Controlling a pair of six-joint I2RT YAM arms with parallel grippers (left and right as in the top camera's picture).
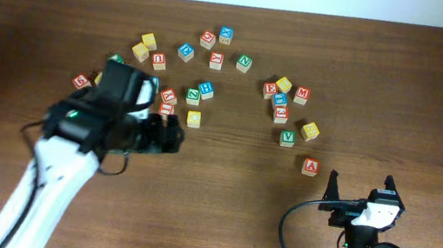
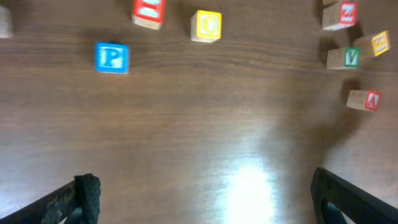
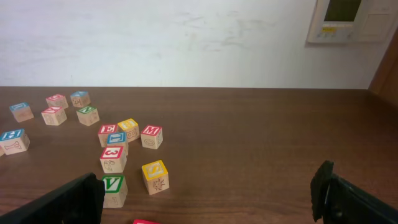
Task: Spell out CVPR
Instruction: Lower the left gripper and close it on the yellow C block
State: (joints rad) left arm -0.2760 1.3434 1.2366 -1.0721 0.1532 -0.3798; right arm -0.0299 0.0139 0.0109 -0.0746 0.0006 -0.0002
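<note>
Status unsorted: yellow C wooden cube [image 2: 206,25], blue P wooden cube [image 2: 112,58] ahead of left gripper [image 2: 204,183], jaws apart, presumably lining up first pick; green V wooden cube [image 2: 344,58] nearer right gripper [image 3: 205,186], jaws apart, idle.

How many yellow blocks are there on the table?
6 yellow blocks: two together at the back left, the C block beside the left arm, one partly hidden by that arm, one beside the red M, one by the green V. The arm may hide more.
</note>
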